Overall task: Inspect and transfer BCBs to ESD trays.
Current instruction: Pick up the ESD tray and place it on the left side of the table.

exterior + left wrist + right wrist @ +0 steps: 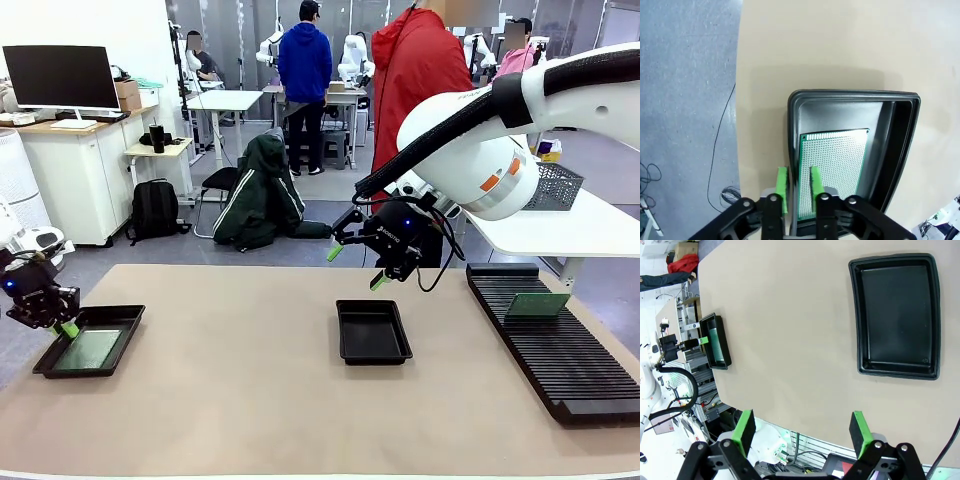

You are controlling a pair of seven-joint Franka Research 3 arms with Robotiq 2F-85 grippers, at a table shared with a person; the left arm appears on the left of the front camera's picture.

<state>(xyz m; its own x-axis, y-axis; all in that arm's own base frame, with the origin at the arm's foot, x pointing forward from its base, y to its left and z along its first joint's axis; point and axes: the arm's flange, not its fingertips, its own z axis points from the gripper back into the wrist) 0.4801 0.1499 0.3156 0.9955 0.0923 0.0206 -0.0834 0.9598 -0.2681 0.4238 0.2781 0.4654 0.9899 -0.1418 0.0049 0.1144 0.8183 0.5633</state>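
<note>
BCB (88,350) in the ESD tray (122,318) at lower left of the front view
Lies flat on the tray floor — left gripper (799,170) narrowly parted, astride the tray's rim, gripping nothing; right gripper (357,267) wide open, empty, above the second ESD tray (375,303) at frame centre.

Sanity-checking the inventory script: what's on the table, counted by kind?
Trays: 2 (left tray, middle tray)
Rack: 1
BCBs: 2 (tray BCB, rack BCB)
Total: 5
</note>
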